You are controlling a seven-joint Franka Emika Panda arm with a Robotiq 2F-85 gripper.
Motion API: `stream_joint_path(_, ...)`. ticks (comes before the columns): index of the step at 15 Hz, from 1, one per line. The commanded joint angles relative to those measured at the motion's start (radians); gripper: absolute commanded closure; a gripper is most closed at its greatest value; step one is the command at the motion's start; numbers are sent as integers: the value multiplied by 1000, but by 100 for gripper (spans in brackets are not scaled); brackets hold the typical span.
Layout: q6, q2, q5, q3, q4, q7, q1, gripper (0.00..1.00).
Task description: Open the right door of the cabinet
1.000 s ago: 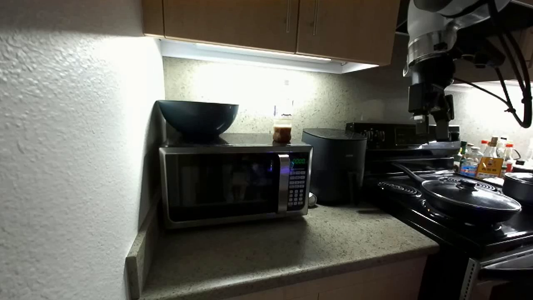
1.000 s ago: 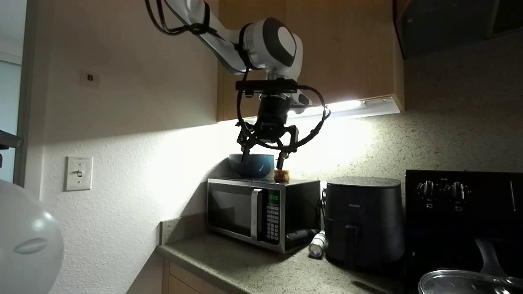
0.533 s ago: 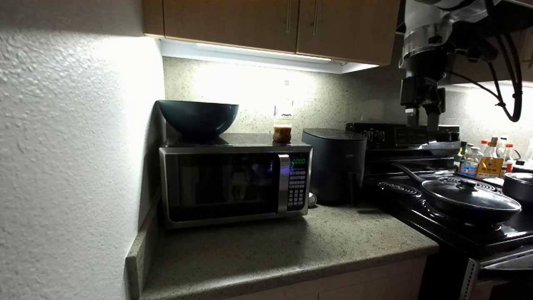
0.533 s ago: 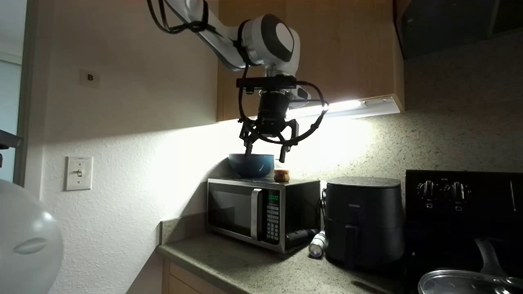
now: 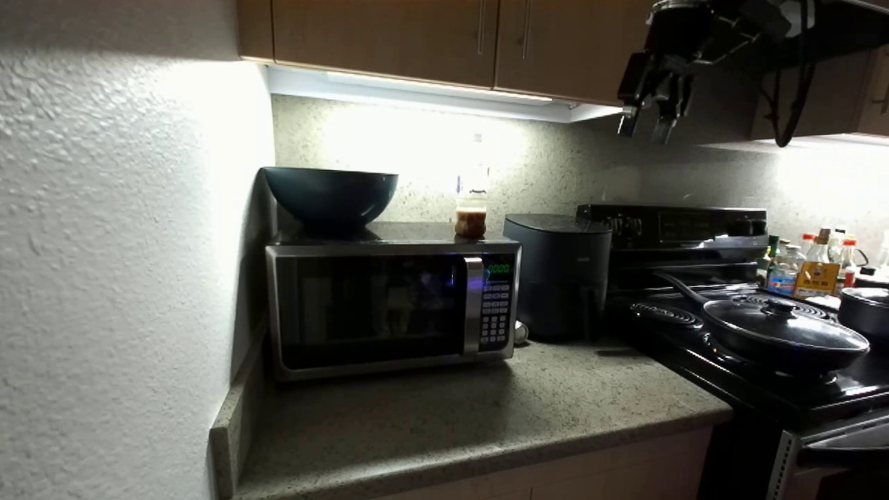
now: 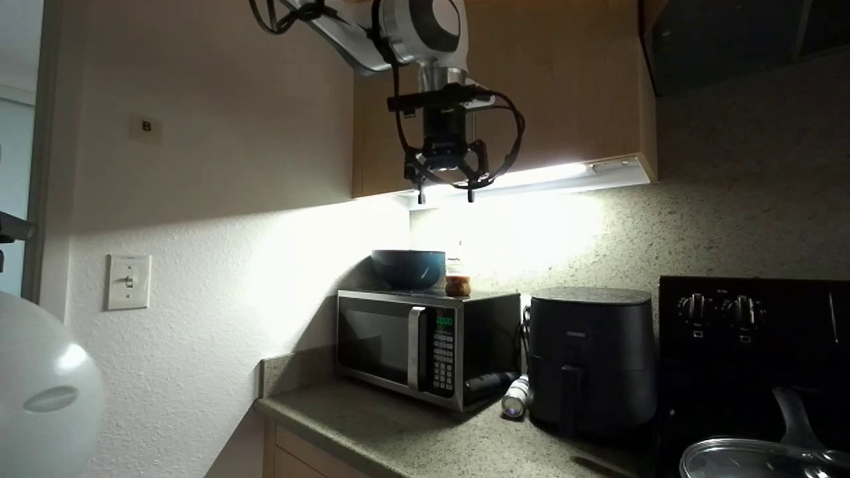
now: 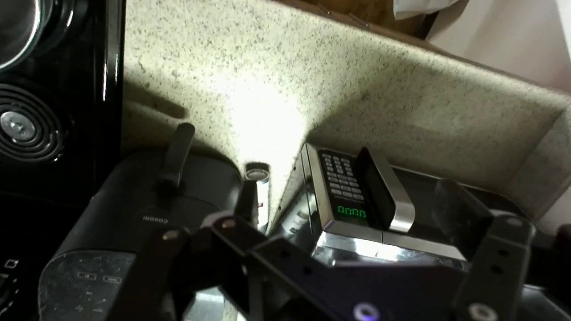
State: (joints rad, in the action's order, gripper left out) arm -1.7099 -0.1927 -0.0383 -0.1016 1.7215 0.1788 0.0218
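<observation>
The brown cabinet (image 5: 255, 29) hangs on the wall with a bright light strip (image 5: 444, 85) under it. Its right door (image 5: 580, 48) is shut, flush with the wider door (image 5: 382, 35); the right door also shows in an exterior view (image 6: 564, 79). A vertical bar handle (image 5: 526, 29) sits near the right door's inner edge. My gripper (image 5: 646, 128) points down, open and empty, near the cabinet's lower right corner. In an exterior view the gripper (image 6: 446, 196) hangs in front of the cabinet's bottom edge. In the wrist view the gripper (image 7: 350, 200) has its fingers wide apart; the cabinet is out of view.
Below are a microwave (image 5: 375, 305) with a dark bowl (image 5: 330, 198) and a bottle (image 5: 471, 221) on top. A black air fryer (image 5: 559, 278) stands beside it. A stove (image 5: 694, 375) with a lidded pan (image 5: 785, 333) is farther over. A wall (image 6: 199, 265) borders the cabinet.
The arm and gripper have risen from just above the microwave's height to the cabinet's bottom edge, and shifted toward the cabinet's right side. The gripper stays open. The doors have not moved.
</observation>
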Motion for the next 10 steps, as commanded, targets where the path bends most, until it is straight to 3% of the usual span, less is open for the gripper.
stream_joint_path(1, 1, 2, -2, 8, -12, 1, 9, 0)
stream_joint_path(5, -30, 9, -26, 7, -19, -1, 5, 0)
stream_joint_path(10, -265, 72, -109, 8, -143, -87, 6, 0)
